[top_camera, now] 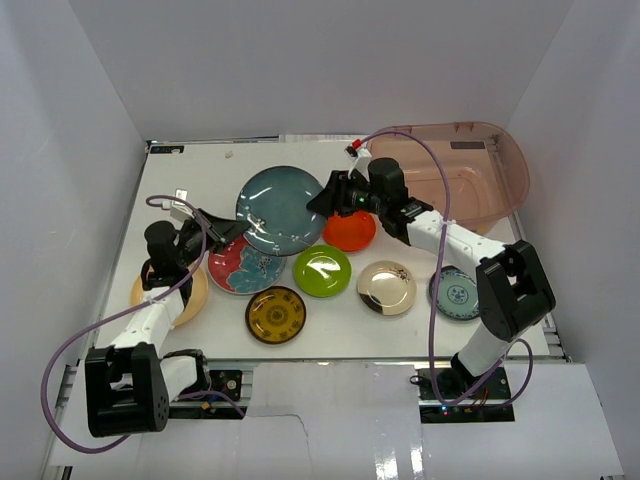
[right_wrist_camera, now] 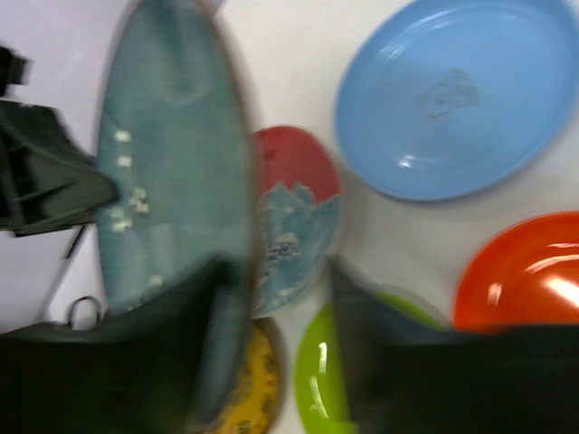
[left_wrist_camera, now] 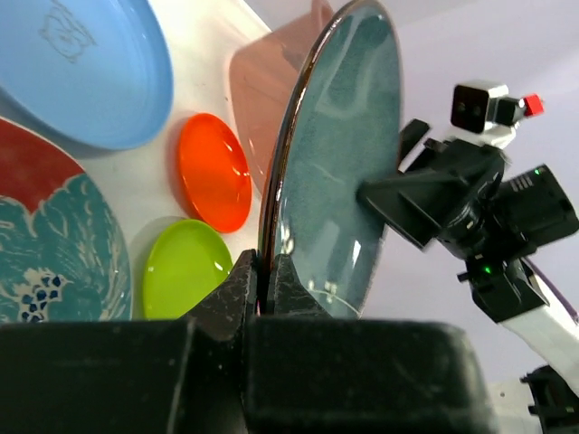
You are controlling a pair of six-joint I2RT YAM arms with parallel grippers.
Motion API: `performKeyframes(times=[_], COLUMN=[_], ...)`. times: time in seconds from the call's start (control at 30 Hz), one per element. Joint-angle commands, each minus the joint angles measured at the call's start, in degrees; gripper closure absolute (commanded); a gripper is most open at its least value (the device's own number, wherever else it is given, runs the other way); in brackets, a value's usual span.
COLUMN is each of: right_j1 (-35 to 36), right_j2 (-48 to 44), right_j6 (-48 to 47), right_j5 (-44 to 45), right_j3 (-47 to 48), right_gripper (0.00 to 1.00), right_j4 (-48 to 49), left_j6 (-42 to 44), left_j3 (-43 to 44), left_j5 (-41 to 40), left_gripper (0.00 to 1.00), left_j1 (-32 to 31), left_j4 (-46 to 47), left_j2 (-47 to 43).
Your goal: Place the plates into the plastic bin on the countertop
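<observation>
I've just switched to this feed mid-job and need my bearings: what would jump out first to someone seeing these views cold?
The dark teal plate stands out: it is lifted above the countertop, its rim pinched in the left tool, with the right tool open at its opposite edge. At the far right, the plastic bin shows no plates inside. The orange plate and green plate lie flat nearby.

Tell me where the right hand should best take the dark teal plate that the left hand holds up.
On the free rim opposite the left hand, coming in from the plastic bin side. The dark teal plate is lifted and tilted, pinched only at one edge, so the right hand can probably slip one finger over each face there.
</observation>
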Motion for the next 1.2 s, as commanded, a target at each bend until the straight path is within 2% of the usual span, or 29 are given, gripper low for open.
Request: performKeyframes(times=[0.0,0.07,0.1,0.13,0.23,0.27,0.47,0.5,0.6,0.7,0.83,1.1,1.17], right_j1=[-1.15,-2.29,-2.73,-3.77,-7.63,-8.96,-26.79,-31.25,-38.21,-41.91,-43.25,-42.64,-42.2], right_j2=[-2.01,-2.71,-2.98,-3.59,-6.83,-7.89,-14.93,-15.63,-15.2,-14.15,-11.16,2.98,4.83], right_j6=[3.01,4.77,5.48,6.88,9.43,9.79,12.51,12.34,8.57,4.96,1.36,-5.23,-6.82], right_j5=[-3.83,-5.69,-7.44,-8.85,-9.12,-9.3,-11.49,-11.24,-8.96,-4.92,3.34,7.21,9.32], right_j3=[-1.15,-1.94,-2.11,-2.29,-3.17,-3.52,-4.23,-4.05,-2.82,-2.64,-1.59,9.57,10.97], right_gripper=[0.69,0.92,0.92,0.92,0.92,0.92,0.92,0.92,0.92,0.92,0.92,0.92,0.85], right_j4=[4.42,6.79,7.41,8.29,9.96,10.14,8.83,8.04,2.69,-1.54,-4.26,-15.14,-16.75], left_j6=[-2.25,-1.19,-0.92,-0.74,0.83,2.15,17.96,20.07,26.23,29.92,31.69,34.68,34.68], left_j3=[3.11,3.64,3.99,4.17,5.49,6.01,12.34,13.22,16.12,16.39,15.16,16.65,16.74], left_j5=[4.52,5.74,6.62,8.54,11.1,11.8,8.22,5.25,0.76,-3.46,-6.9,-11.66,-11.92], left_gripper=[1.0,0.99,0.93,0.78,0.49,0.33,0.02,0.02,0.02,0.02,0.02,0.02,0.02], left_j1=[-0.88,-1.06,-1.15,-1.32,-2.2,-2.99,-13.97,-17.29,-22.57,-25.14,-25.32,-25.76,-25.76], left_j4=[8.13,7.16,7.42,7.68,6.38,5.06,-13.21,-17.93,-24.02,-25.71,-28.08,-32.22,-32.39], left_j2=[-1.82,-1.55,-1.12,-0.94,-0.93,-1.2,-4.36,-4.8,-6.82,-9.19,-11.66,-12.8,-12.8])
